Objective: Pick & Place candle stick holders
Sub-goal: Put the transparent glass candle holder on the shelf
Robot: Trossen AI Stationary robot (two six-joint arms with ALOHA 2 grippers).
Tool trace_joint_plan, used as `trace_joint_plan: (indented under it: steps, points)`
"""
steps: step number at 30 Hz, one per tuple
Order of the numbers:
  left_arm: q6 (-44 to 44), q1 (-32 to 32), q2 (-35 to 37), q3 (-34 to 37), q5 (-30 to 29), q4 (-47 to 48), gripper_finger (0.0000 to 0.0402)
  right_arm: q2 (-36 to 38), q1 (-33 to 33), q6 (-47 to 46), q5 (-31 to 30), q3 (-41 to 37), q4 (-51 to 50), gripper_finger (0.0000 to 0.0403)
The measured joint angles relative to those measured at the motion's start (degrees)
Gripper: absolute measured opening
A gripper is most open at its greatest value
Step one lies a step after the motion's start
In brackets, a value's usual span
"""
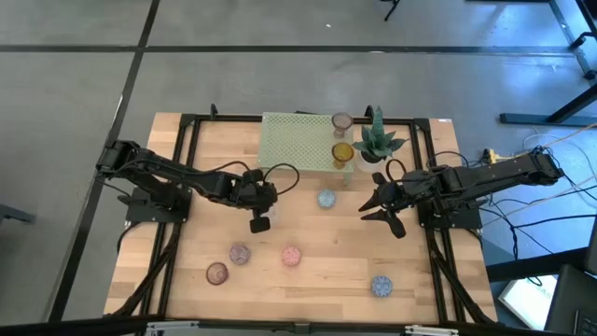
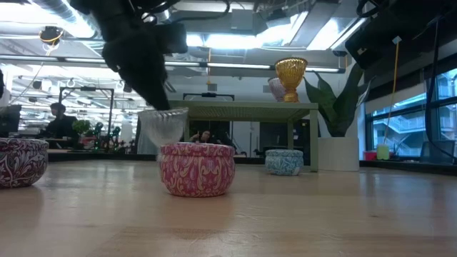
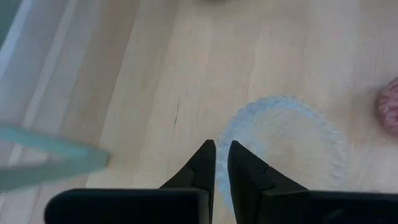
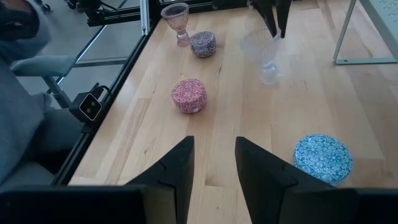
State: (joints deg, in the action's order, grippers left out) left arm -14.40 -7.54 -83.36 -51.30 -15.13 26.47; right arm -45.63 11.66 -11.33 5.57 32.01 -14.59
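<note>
Our left gripper [image 1: 260, 222] sits near the middle of the table with its fingers [image 3: 205, 167] pinched shut on the rim of the clear holder [image 4: 263, 52], a stemmed glass cup that stands upright on the wood; whether it has left the surface yet we cannot tell. Our right gripper [image 1: 378, 207] waits over the right side of the table, its fingers [image 4: 176, 168] partly apart and holding nothing.

Working down from the biggest things: the pale green stand [image 1: 297, 140] at the far edge of the table carries two holders at its right end, the amber holder [image 1: 342, 152] and a mauve holder [image 1: 342, 121] behind it, just beside the potted plant [image 1: 377, 142]. We judge those two as placed, if the stand is the goal.

Still on the bare table are five more besides the clear one: a blue holder [image 1: 326, 198] near the stand, a second blue holder [image 1: 381, 286] at the near right, the pink holder [image 1: 291, 256] in the middle, a purple patterned holder [image 1: 239, 254] left of it, and a small stemmed pinkish glass [image 1: 216, 273] nearest the left corner.

So we reckon the job is roughly a quarter done, with the clear holder in hand as the third.
</note>
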Motion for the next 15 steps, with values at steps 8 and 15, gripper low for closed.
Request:
trace_joint_plan:
  steps: [8,15]
  points:
    - [3.8,-1.5,-0.2,0.1,0.4,-6.6,0.002,0.0,0.0,0.0,0.0,0.0,0.0,0.0121]
    - [5.6,-1.4,-0.2,0.1,0.8,-10.2,0.002,0.0,0.0,0.0,0.0,0.0,0.0,0.0121]
